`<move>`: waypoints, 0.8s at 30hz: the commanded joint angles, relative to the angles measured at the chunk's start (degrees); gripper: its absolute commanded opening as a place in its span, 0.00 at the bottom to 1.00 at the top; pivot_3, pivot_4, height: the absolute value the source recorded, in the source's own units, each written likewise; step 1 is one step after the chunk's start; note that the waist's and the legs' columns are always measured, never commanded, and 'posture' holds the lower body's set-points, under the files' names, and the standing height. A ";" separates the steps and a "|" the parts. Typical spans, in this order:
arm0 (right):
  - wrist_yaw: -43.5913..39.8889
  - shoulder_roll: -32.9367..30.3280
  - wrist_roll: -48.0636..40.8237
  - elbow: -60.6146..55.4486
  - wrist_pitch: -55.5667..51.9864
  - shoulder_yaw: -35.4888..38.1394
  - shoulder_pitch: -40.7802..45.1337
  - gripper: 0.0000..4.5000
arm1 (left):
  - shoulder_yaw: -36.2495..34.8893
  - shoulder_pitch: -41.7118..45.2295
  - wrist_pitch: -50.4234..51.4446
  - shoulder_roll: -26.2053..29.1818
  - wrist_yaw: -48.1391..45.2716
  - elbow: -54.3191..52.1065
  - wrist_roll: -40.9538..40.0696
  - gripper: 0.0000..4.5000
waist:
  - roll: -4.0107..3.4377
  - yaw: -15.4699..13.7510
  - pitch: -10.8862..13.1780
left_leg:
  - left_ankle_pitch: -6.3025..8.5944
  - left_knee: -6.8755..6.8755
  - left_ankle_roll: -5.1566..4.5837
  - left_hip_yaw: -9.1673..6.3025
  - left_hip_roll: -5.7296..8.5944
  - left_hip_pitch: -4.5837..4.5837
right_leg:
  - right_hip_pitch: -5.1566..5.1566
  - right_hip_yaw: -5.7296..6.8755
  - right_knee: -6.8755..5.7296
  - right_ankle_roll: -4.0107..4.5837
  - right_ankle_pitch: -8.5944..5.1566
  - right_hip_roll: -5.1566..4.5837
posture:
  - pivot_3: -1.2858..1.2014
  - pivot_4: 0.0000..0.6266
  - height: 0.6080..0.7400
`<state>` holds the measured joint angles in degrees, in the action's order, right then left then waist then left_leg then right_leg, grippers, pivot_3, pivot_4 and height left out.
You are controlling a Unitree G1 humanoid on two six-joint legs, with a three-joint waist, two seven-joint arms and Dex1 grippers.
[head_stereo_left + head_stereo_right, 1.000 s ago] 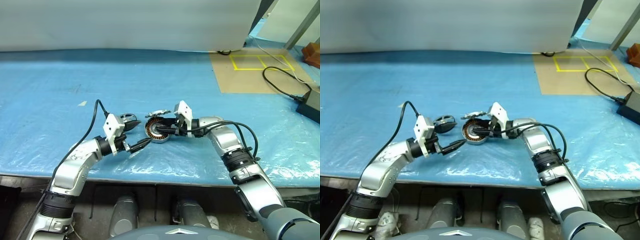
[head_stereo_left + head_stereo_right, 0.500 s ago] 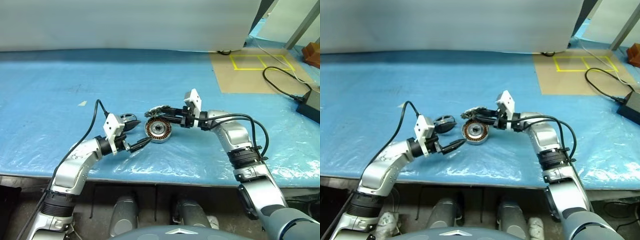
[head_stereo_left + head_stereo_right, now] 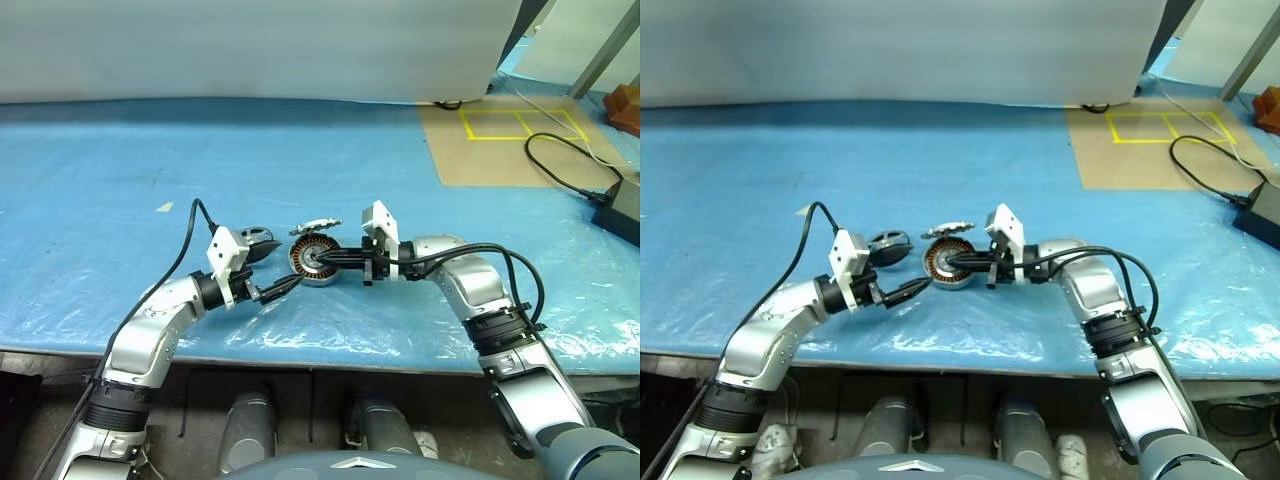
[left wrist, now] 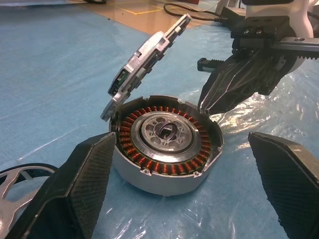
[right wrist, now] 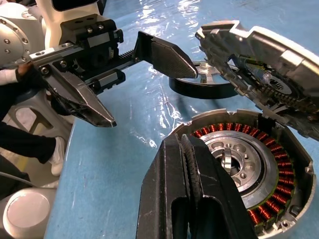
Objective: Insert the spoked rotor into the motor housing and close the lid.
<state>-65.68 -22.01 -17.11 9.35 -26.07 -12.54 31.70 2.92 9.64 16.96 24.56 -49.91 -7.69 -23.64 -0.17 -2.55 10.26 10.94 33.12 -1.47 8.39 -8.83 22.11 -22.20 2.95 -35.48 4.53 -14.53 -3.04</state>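
My right gripper (image 5: 192,164) is pinched shut on nothing, its tips over the motor housing (image 4: 167,149) on the blue sheet (image 3: 120,200). The lid (image 4: 149,55) leans tilted on the housing's far rim, the spoked rotor (image 3: 255,238) lies beside it, and my left gripper (image 3: 278,290) gapes wide and empty

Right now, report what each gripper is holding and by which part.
Nothing is held. The left gripper stands open around the motor housing without touching it; the right gripper is shut on nothing, beside the housing.
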 commanded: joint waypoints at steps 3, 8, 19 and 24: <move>0.47 1.34 0.74 0.91 2.25 -0.63 2.06 0.01 | -0.25 0.56 -0.05 0.19 -0.02 -1.54 -0.44 1.00 | 0.00 -0.02 0.00 | 0.00 0.00 0.00 0.00 0.01 0.00 | 0.00 0.00 0.00 0.00 0.00 0.00 | 0.52 0.24 1.00; 0.47 1.49 3.65 4.08 5.85 -2.29 1.84 0.01 | -0.30 0.59 -0.14 0.06 0.15 -1.48 -0.44 1.00 | 0.00 -0.01 0.00 | 0.00 0.00 0.00 0.00 0.01 0.01 | 0.00 0.00 0.00 0.00 0.00 0.00 | 0.52 0.24 1.00; 1.77 3.06 7.33 8.79 11.85 -2.99 2.42 0.01 | -0.33 -0.01 -0.39 0.06 0.31 -1.67 -0.35 1.00 | 0.00 0.04 0.00 | 0.00 0.00 0.00 0.00 0.00 0.00 | 0.00 0.00 -0.01 0.00 0.00 0.00 | 0.52 0.24 1.00; 4.29 3.66 9.78 9.68 15.05 -3.43 2.29 0.01 | -0.37 0.04 -0.65 0.08 0.09 -1.32 -0.34 1.00 | 0.00 0.03 0.00 | 0.00 0.00 0.00 0.00 0.00 -0.01 | 0.01 0.00 -0.01 0.00 0.00 0.00 | 0.52 0.24 1.00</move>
<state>-62.26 -18.49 -8.38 19.29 -12.46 -15.48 33.39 2.91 9.59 16.95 24.57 -49.73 -7.69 -23.63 -0.17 -2.52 10.25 10.94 33.12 -1.47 8.39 -8.83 22.10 -22.19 2.95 -35.50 4.53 -14.53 -3.04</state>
